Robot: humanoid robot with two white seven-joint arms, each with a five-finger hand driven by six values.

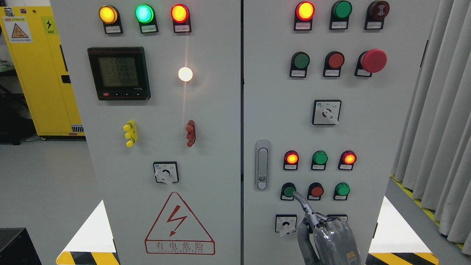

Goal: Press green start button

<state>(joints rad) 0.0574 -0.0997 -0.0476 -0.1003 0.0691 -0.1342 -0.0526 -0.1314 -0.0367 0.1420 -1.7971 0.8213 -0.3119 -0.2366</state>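
Right now my right hand [333, 239] comes up from the bottom edge, right of the middle, in front of the right-hand door of the grey cabinet [368, 129]. One finger [303, 206] is stretched out straight, slanting up and to the left, while the others look curled back against the palm; the hand has hold of nothing. The fingertip sits at the lower edge of the green start button [289, 191], the leftmost in the bottom row of three, and seems to be touching it or just short of it; I cannot tell which. Beside that button come a red button [316, 191] and another green button [342, 189]. Above this row are three lamps: a lit red lamp [291, 158], an unlit green lamp [319, 158] and a second lit red lamp [348, 158]. A door latch [262, 165] stands left of them. Below the button, a rotary switch [286, 223] sits just left of my hand. On the left door, a warning triangle [179, 224] shows near the bottom.
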